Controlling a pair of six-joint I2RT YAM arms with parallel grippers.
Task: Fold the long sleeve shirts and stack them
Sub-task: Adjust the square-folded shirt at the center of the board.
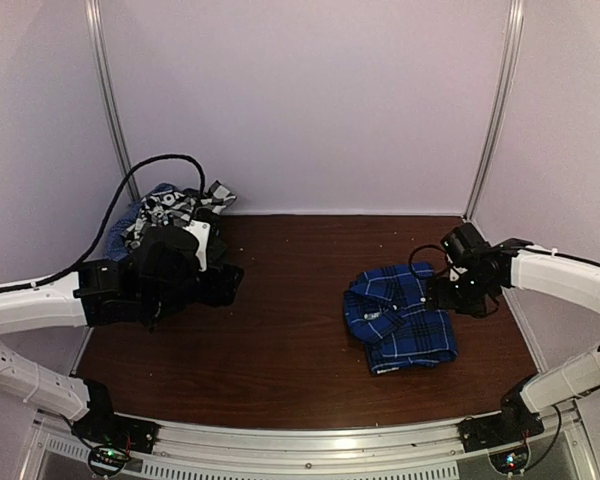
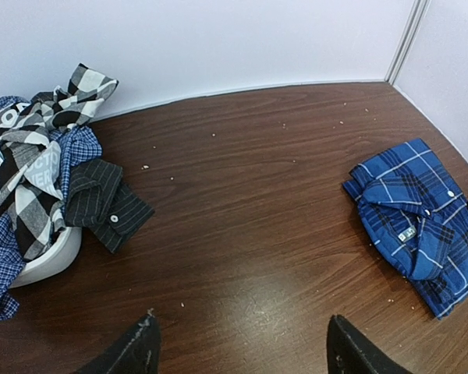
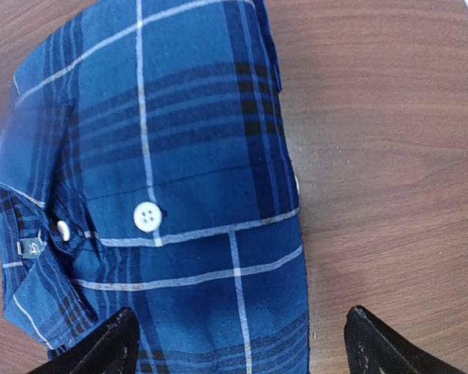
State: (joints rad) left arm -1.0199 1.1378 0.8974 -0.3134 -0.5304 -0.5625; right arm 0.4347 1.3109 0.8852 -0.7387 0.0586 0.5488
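Your right gripper [image 3: 242, 315] hovers, jaws apart and empty, over the folded royal-blue plaid shirt [image 1: 400, 318] at centre right of the top view. Your left gripper [image 2: 242, 327], likewise spread and empty, hangs above the table [image 2: 242, 226]. Unfolded shirts [image 1: 160, 212] lie heaped upper left, apparently over something white [image 2: 58, 257].

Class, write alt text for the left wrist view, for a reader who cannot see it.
A folded royal-blue plaid shirt lies at right on a dark wooden table, with a heap of unfolded shirts at left. The left gripper shows open, empty fingers at the bottom edge.
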